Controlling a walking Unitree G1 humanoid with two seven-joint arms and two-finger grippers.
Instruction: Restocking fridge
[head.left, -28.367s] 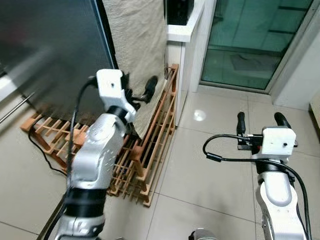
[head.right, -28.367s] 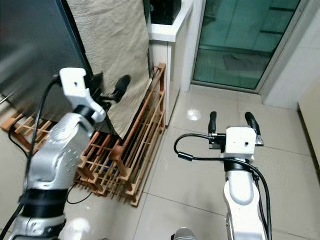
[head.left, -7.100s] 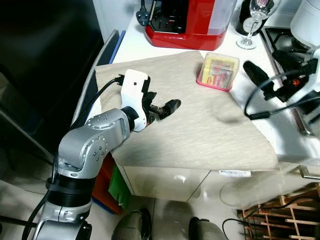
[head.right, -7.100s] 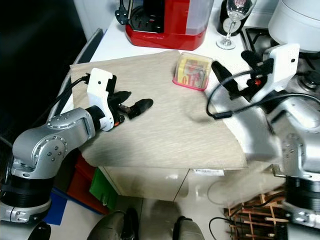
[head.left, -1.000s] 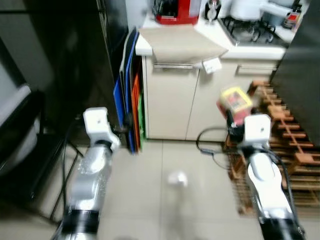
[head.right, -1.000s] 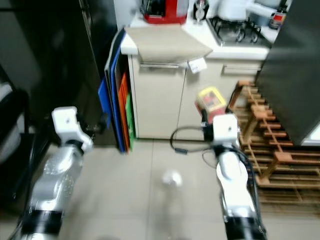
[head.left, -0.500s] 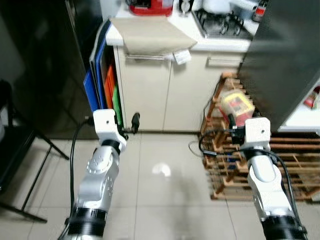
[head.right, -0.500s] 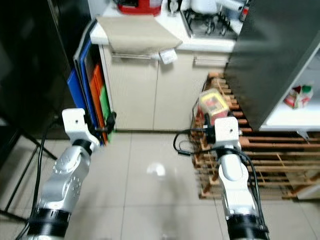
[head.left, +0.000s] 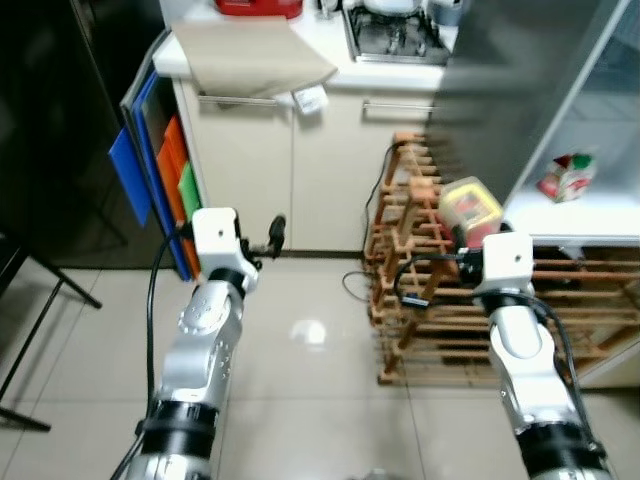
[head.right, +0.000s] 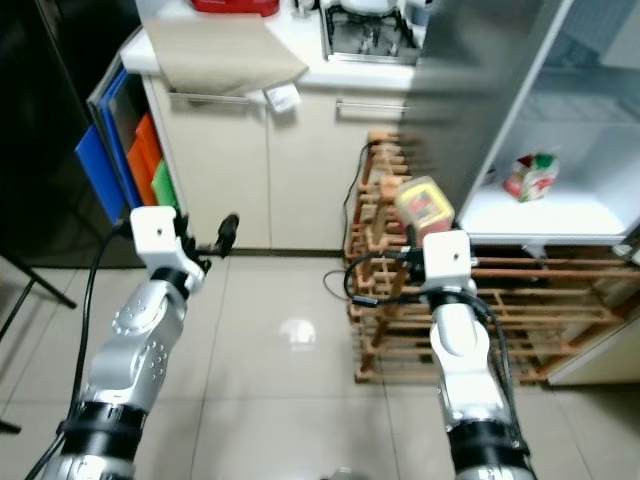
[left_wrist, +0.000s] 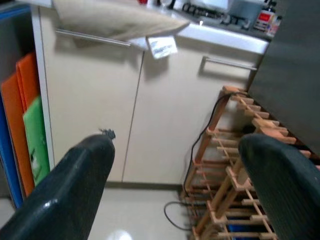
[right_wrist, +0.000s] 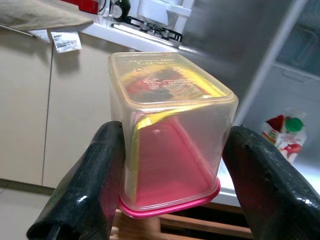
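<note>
Container (right_wrist: 167, 132) in transit toward open fridge shelf (head.right: 545, 215).
You keep right gripper (right_wrist: 170, 200) clamped on its sides, level; left gripper (left_wrist: 175, 185) hangs spread, empty; approach squarely, clearing wooden rack (head.right: 385, 300).

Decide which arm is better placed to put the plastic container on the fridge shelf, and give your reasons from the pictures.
Right. The right gripper already holds the plastic container and sits nearest the open fridge shelf. The left gripper is open, holds nothing and points toward the cabinet.
</note>
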